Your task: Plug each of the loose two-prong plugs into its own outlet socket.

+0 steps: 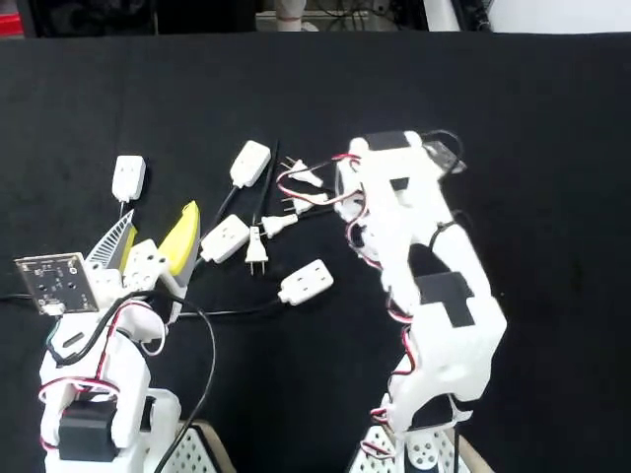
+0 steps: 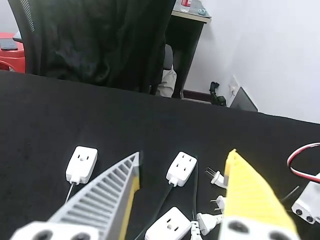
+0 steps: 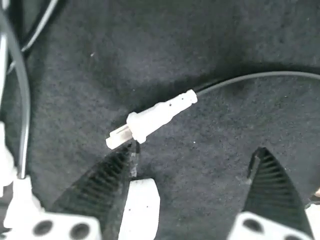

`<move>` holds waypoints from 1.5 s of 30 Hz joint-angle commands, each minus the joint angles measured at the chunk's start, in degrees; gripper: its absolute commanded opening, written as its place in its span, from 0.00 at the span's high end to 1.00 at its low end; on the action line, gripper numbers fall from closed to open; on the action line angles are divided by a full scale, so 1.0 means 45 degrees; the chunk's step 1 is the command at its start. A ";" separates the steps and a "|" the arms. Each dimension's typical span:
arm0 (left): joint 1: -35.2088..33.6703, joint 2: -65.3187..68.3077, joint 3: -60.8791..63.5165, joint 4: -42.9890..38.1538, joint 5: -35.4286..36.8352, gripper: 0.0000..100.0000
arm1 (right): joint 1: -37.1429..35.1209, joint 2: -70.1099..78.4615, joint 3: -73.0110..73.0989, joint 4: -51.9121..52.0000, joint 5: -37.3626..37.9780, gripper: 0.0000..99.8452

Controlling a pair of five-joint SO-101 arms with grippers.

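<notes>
Although the five loose two-prong plugs (image 1: 279,225) lay close to the outlet sockets (image 1: 225,238), none was seated in one: four of the plugs rested in a small cluster near the middle of the black surface (image 1: 552,148), with thin dark cables (image 1: 237,311) trailing from them. Three of the white sockets lay around this cluster, one just beside the plug nearest the arms. A lone socket (image 1: 129,177) sat well apart, on the left arm's side. In the right wrist view a plug (image 3: 150,120) lay flat on the surface with its cable curving away. The prong end lay just beside the tip of one dark ribbed finger (image 3: 112,177); whether the two touched could not be told. The right tool (image 3: 192,167) was spread wide, with bare surface between its fingers and nothing pinched. The right arm (image 1: 434,286) extended over the surface to the edge of the plug cluster. The left tool (image 1: 158,225) hung near the sockets on its own side, likewise spread and holding nothing, with one white ribbed finger (image 2: 107,192) and one yellow finger (image 2: 250,195). Between their tips, farther off, the left wrist view showed a socket and two of the plugs lying on the surface.
</notes>
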 commanded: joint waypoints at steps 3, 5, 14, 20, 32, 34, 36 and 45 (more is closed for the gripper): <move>-0.0049 0.0039 -0.0107 -0.0352 -0.0059 0.73 | 0.0137 0.0010 0.0947 -0.1231 -0.0078 0.67; -0.0049 0.0039 -0.0107 -0.0352 -0.0078 0.73 | -0.0234 0.0361 0.1182 -0.1641 -0.0020 0.68; -0.0049 0.0039 -0.0107 -0.0352 -0.0098 0.73 | -0.0547 0.1729 -0.0322 -0.0567 0.2012 0.95; -0.0049 0.0039 -0.0107 -0.0352 -0.0098 0.73 | -0.0508 0.1748 -0.1866 0.1661 0.3829 0.95; -0.0049 0.0039 -0.0107 -0.0332 -0.0098 0.73 | 0.0606 0.0654 -0.3350 0.3556 0.4415 0.95; -0.0049 0.0039 -0.0107 -0.0332 -0.0098 0.73 | 0.1153 0.0596 -0.3350 0.3556 0.4415 0.94; -0.0049 0.0039 -0.0107 -0.0332 -0.0098 0.73 | 0.1465 0.0635 -0.3272 0.3556 0.4317 0.90; -0.0049 0.0039 -0.0107 -0.0332 -0.0078 0.73 | 0.1602 0.0635 -0.3136 0.3477 0.1680 0.56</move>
